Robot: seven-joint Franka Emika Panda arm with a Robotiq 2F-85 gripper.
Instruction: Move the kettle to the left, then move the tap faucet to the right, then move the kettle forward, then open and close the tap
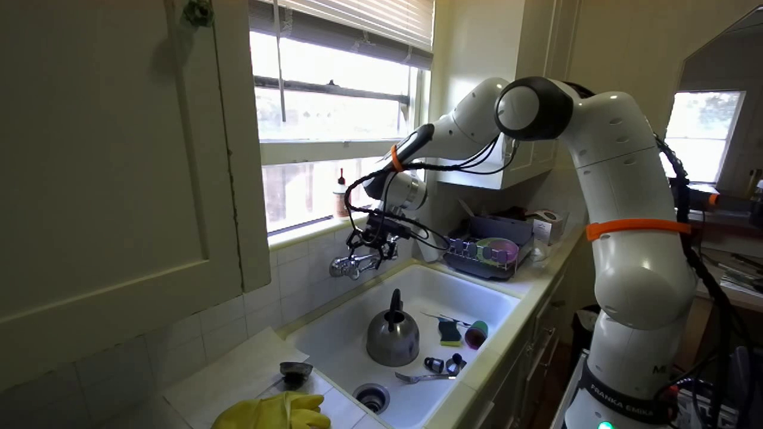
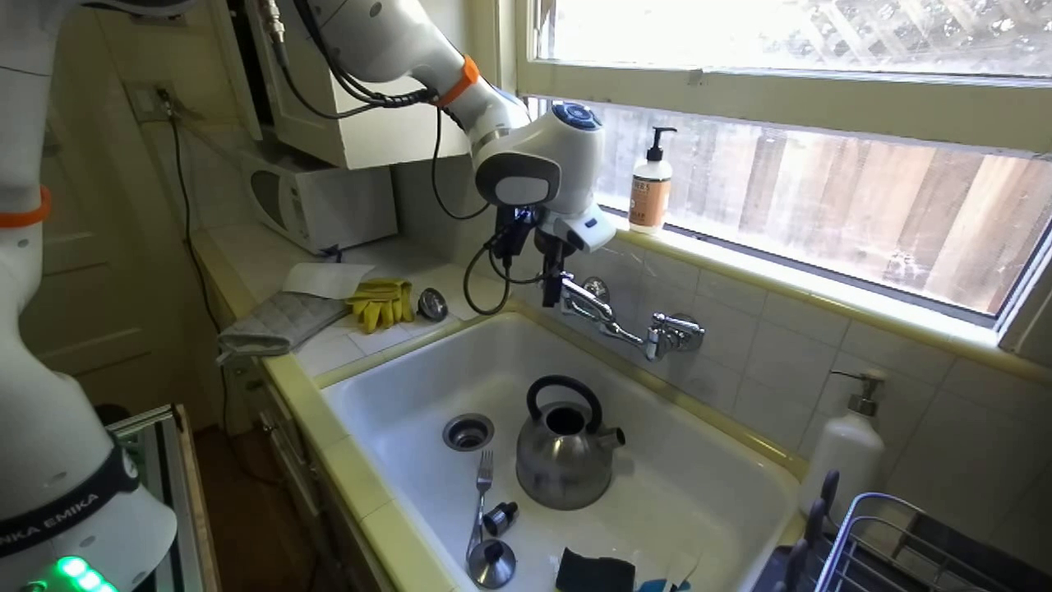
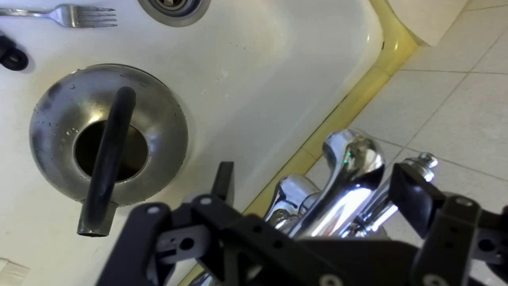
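The end effector [image 3: 313, 174] stands wide, a chrome metal swivel-spout tap [image 3: 337, 202] showing between its fingers [image 3: 412, 198]. Swing the spout slowly, level; the rounded grey metal kettle [image 2: 563, 464] sits in the white sink [image 2: 682, 501].

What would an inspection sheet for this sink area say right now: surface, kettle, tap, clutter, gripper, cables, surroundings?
Surface: white sink with a round metal drain.
Kettle: upright on the sink floor, handle up, top opening uncovered.
Tap faucet: chrome, wall-mounted; no running water seen.
Clutter: fork, sponge and tipped cup in the sink; yellow gloves beside it.
Gripper: open, fingers either side of the spout in the wrist view; contact cannot be told.
Cables: black, looping near the gripper; might snag.
Surroundings: orange-labelled pump bottle on the windowsill; dish rack beside the sink.
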